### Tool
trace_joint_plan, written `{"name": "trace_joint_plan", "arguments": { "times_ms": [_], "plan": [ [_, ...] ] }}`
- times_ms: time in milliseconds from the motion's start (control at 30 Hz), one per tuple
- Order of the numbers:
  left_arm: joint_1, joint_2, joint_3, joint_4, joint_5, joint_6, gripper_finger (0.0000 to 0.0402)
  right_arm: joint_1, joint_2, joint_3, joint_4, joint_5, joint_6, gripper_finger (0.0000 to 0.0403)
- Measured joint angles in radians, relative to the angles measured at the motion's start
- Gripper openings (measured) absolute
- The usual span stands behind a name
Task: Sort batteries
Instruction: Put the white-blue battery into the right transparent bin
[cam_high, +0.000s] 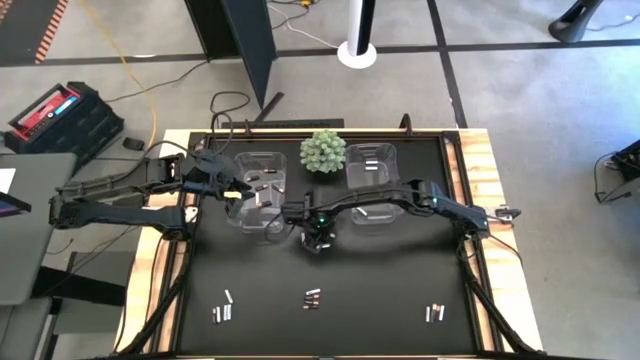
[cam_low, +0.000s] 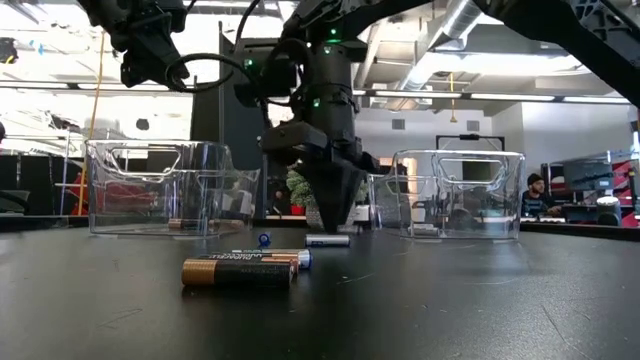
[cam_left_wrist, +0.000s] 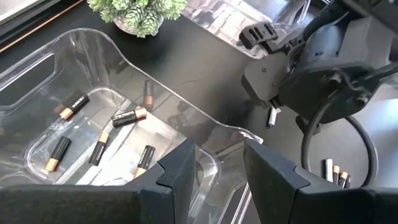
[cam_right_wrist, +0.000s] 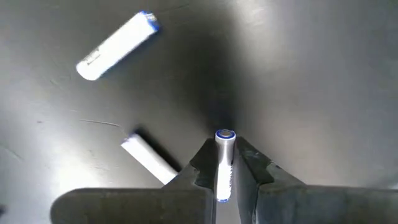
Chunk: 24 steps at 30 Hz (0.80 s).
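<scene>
1. Starting nearest the table's front edge: three small groups of batteries (cam_high: 225, 312) lie unsorted in a row, well apart from each other. Judging by that, the sort is only partly done.
2. Mid-table, the right gripper (cam_right_wrist: 225, 163) points straight down at the black table (cam_high: 400, 280), fingers clenched on a silver battery (cam_right_wrist: 224, 155) held upright between the tips. A vertical hold likely makes it easy to lift clear and drop into a bin.
3. Two more silver batteries (cam_right_wrist: 118, 45) lie flat on the mat just beside that gripper, so the pick comes from a loose cluster.
4. The left gripper (cam_left_wrist: 217, 165) hovers over the left clear bin (cam_high: 258, 195), fingers partly spread, gripping nothing. Probably waiting while the right arm works.
5. That bin holds several dark copper-ended batteries (cam_left_wrist: 129, 116), so it looks like the dark-cell bin.
6. The right clear bin (cam_high: 372, 165) sits beyond; likely the silver cell's destination.
7. A green plant (cam_high: 323, 150) stands between the bins at the back, out of the way.
</scene>
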<state>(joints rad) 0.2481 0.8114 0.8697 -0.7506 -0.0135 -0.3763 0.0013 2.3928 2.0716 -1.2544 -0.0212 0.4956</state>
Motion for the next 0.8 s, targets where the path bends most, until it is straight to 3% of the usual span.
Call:
{"name": "trace_joint_plan", "arguments": {
  "times_ms": [267,500,800],
  "plan": [
    [0.000,0.000,0.000,0.000,0.000,0.000,0.0133,-0.005,-0.001,0.118,-0.082,0.030,-0.029,0.0045],
    [0.000,0.000,0.000,0.000,0.000,-0.001,0.0133,-0.021,-0.003,0.286,-0.211,0.154,-0.043,0.0045],
    [0.000,0.000,0.000,0.000,0.000,0.013,0.0133,-0.065,-0.187,0.258,-0.240,0.286,-0.045,0.0045]
  ]
}}
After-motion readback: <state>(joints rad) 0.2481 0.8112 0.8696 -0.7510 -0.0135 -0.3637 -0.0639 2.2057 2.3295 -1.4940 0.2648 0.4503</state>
